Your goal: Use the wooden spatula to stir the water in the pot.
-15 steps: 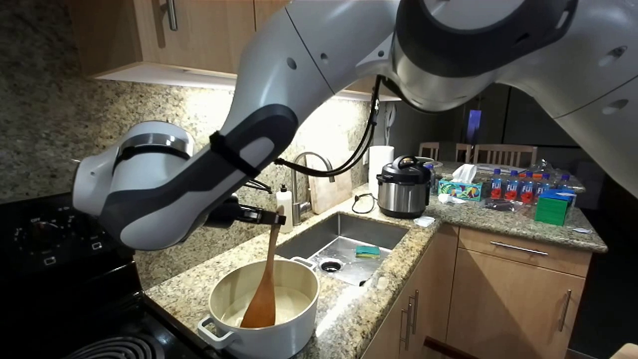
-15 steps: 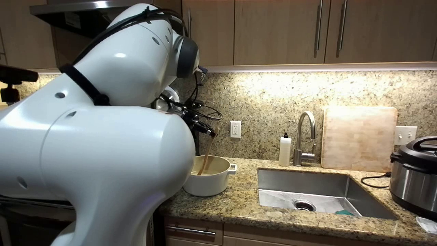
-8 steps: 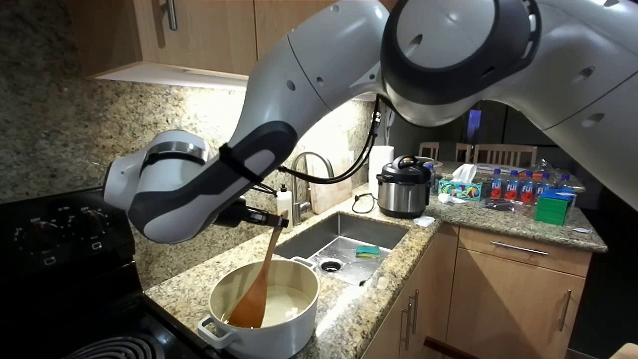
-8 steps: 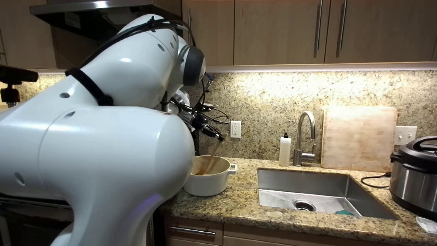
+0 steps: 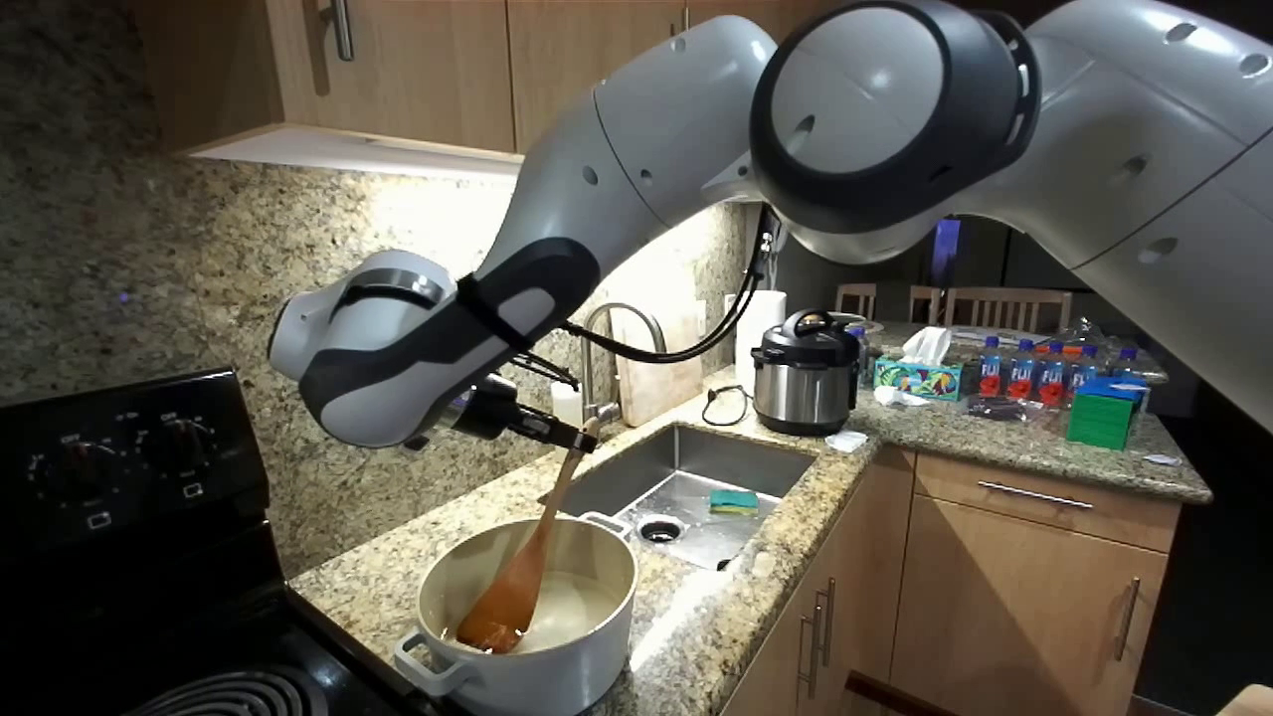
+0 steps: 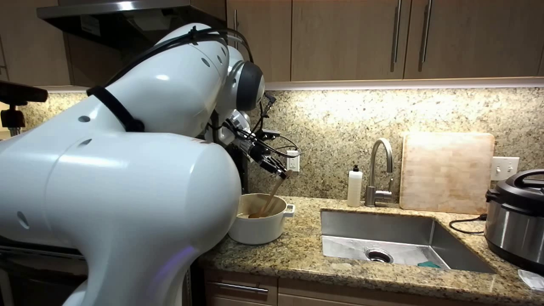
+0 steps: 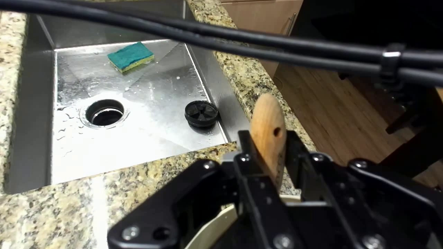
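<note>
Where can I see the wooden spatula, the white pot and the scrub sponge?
Wooden spatula [image 5: 528, 563], in an exterior view: its upper blade.
White pot [image 6: 258, 231], in an exterior view: its outer wall.
Scrub sponge [image 7: 129, 56], in the wrist view: its teal top.

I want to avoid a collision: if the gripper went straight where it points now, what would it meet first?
Beyond the wooden spatula that it holds, the gripper would probably meet the granite countertop along the front of the steel sink, or the sink's inner wall; depth is unclear.
</note>
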You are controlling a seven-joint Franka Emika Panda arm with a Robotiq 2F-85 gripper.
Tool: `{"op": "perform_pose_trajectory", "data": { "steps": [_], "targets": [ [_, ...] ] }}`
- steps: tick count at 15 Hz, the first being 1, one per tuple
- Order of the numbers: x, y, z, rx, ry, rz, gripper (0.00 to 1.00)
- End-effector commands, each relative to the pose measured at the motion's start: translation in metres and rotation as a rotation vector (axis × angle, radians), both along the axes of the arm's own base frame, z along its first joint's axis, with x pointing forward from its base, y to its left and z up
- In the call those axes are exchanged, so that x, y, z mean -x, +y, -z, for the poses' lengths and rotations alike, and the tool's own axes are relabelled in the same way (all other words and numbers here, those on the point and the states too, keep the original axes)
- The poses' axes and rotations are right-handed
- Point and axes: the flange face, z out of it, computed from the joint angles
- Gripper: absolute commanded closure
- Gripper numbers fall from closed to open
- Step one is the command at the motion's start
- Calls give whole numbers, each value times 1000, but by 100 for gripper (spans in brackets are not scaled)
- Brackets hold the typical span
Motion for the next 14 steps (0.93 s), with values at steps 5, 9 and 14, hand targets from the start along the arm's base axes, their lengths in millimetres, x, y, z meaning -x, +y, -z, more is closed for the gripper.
{"op": "perform_pose_trajectory", "data": {
  "steps": [5, 9, 14],
  "targets": [
    [15, -15, -15, 29, 35, 46, 93],
    [22, -8, -1, 11, 78, 45, 93],
    [35, 10, 25, -3, 145, 5, 93]
  ]
}}
